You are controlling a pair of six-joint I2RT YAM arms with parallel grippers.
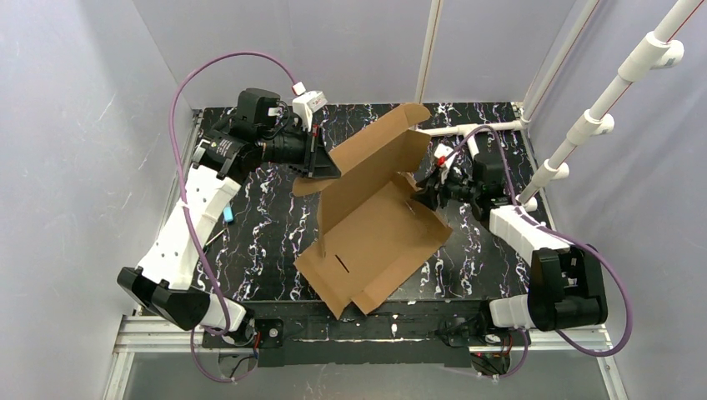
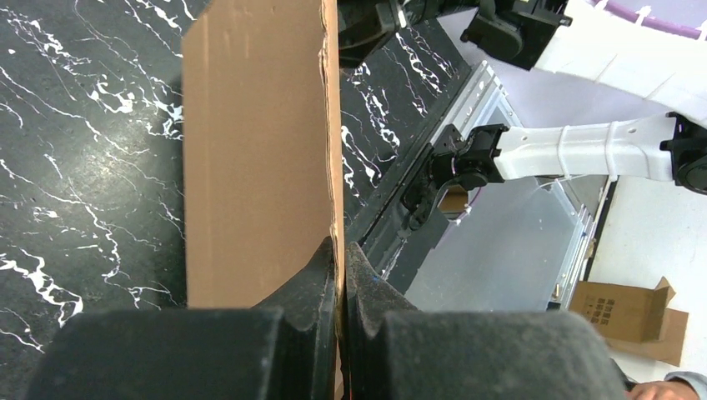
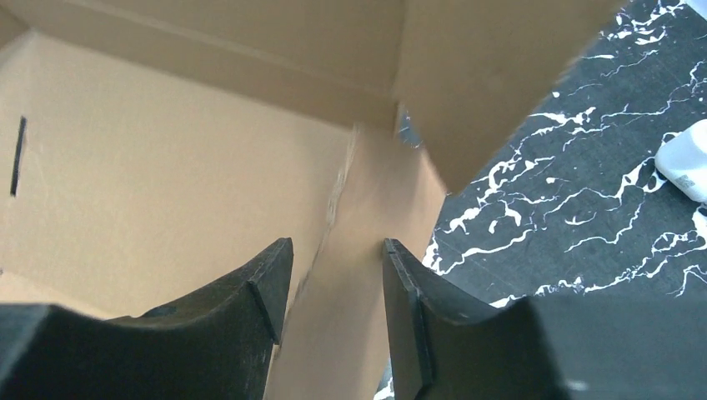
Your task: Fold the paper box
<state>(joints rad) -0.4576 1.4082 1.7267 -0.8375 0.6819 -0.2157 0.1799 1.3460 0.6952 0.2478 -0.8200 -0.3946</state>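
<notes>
The work surface is a black table with white marble-like veining, enclosed by plain pale grey walls.

The paper box sits at the centre of the table. It is smooth brown cardboard, a die-cut sheet that is only partly formed. The base panel lies flat, the walls on its far and left sides are raised, and a long panel stands tilted above them. A narrow slot is cut in the base near the front corner.

A white pipe frame rises to the right of the box. A small blue item lies on the table to the left of the box and is too small to identify. Both arms reach in over the table, one on each side of the box.

The left gripper is at the far left corner of the box. Its dark fingers are pressed together on the edge of an upright cardboard panel.

The right gripper is at the right side of the box. Its fingers stand moderately apart, and a cardboard flap runs between them. Whether the pads touch the flap cannot be determined.
</notes>
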